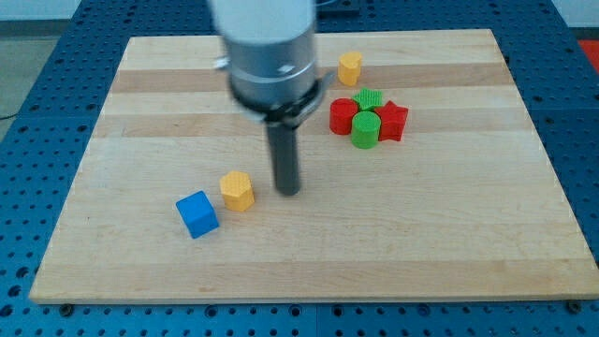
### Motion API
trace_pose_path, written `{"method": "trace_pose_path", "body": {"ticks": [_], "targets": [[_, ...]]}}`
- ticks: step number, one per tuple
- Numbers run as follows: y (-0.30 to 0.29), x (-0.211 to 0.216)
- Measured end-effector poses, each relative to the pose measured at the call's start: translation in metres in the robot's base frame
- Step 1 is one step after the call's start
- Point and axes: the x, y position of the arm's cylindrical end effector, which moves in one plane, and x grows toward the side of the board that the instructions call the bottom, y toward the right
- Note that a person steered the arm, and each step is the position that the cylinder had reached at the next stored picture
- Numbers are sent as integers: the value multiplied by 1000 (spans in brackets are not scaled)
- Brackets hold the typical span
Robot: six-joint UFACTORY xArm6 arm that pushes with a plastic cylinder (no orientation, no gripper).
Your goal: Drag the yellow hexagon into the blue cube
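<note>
The yellow hexagon (238, 190) lies on the wooden board (449, 225) left of centre. The blue cube (197, 213) sits just to its lower left, a small gap apart. My tip (288, 192) stands on the board just right of the yellow hexagon, a short gap away and not touching it. The arm's grey body rises above the rod toward the view's top.
A second yellow block (350, 68) lies near the view's top. Right of centre is a tight cluster: a red block (343, 116), a red star-like block (392, 121), and two green ridged blocks (365, 129) (369, 98). Blue perforated table surrounds the board.
</note>
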Motion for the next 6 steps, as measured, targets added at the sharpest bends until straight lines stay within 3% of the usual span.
{"method": "trace_pose_path", "body": {"ticks": [3, 5, 6], "targets": [[-60, 25], [-91, 10], [-131, -29]]}}
